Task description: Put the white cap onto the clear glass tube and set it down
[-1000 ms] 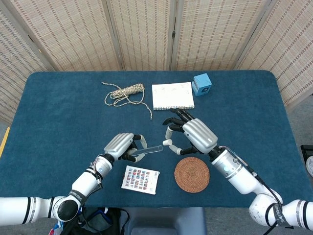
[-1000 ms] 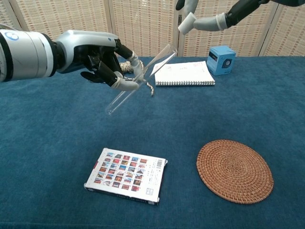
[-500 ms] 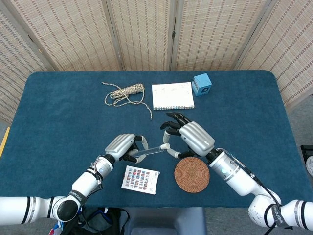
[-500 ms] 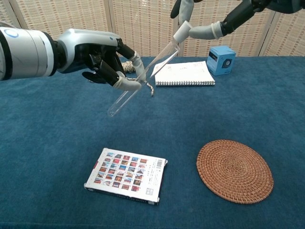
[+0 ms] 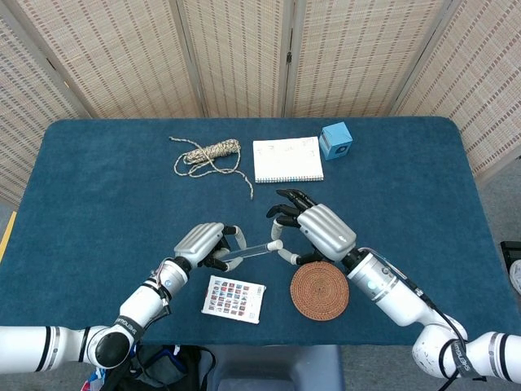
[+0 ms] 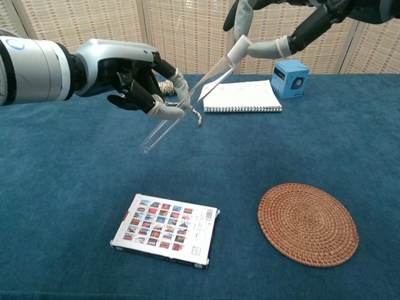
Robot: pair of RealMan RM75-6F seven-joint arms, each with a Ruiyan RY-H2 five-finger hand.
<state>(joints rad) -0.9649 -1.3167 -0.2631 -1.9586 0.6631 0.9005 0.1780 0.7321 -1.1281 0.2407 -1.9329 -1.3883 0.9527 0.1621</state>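
White cap (image 6: 239, 46) has come down from above the tube's mouth and now meets it

Left hand (image 5: 202, 243) grips the clear glass tube (image 6: 185, 102) mid-length, tilted above the worktop (image 6: 75, 187); right hand (image 5: 319, 231) pinches the cap between its fingers (image 6: 265, 47), against the tube's upper end

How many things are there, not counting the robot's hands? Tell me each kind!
Glass tube: 1
White cap: 1
Rope bundle: 1
Notebook: 1
Blue cube: 1
Woven coaster: 1
Picture card box: 1
Total: 7
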